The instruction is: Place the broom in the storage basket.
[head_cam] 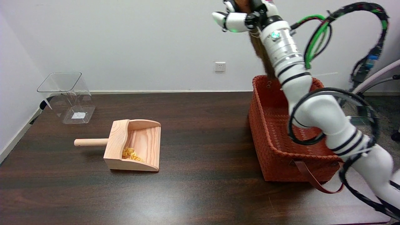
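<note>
Broom (261,51) hangs clasped in the right hand (247,14), bristles just above the storage basket's (268,137) far rim at the counter's right edge; lowering and letting go remain.

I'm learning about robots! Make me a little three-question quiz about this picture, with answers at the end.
1. True or false: the right hand holds the broom high above the table.
2. What lies inside the wooden dustpan?
A. yellow bits
B. a spoon
C. nothing
3. Fill in: the storage basket is coloured ____.

Key: 1 true. 2 A. 3 red-orange.
</note>
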Controlling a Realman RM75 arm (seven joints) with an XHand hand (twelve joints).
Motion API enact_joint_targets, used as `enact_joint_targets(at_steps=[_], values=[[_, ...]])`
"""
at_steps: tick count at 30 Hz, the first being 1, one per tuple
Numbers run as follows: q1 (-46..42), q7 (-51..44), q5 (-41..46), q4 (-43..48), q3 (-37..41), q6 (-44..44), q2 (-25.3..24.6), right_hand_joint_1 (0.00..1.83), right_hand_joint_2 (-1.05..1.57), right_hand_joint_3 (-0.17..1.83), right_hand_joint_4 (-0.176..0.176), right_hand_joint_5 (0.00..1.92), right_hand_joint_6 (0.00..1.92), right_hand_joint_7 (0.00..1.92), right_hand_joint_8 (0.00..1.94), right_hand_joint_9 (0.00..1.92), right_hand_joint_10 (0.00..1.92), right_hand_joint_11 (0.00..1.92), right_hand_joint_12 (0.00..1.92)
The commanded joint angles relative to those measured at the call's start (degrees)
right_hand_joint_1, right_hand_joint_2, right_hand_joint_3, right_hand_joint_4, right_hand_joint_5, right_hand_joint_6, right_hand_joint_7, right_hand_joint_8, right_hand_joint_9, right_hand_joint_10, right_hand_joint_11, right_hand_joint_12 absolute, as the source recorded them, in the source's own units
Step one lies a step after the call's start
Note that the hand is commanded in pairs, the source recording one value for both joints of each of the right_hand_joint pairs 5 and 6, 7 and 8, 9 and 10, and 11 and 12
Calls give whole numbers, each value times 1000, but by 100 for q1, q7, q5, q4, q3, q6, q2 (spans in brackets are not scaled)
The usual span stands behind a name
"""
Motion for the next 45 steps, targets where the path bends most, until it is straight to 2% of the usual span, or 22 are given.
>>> enact_joint_targets(at_steps=[1,5,12,32,45], values=[[-1680,-286,897,-654,1305,392,1161,1330,1278,403,0,1920,1920,1920,1920,1920,1920,1920,1920],[-2011,-265,1001,-661,1561,417,1129,1329,1280,400,0,1920,1920,1920,1920,1920,1920,1920,1920],[-2277,-215,1193,-662,1516,595,1099,1319,1288,391,0,1920,1920,1920,1920,1920,1920,1920,1920],[-2096,91,1505,-557,347,1188,1062,1298,1302,374,0,1920,1920,1920,1920,1920,1920,1920,1920],[-1653,741,1401,-1,-346,1200,706,1297,1296,388,0,1920,1920,1920,1920,1920,1920,1920,1920]])
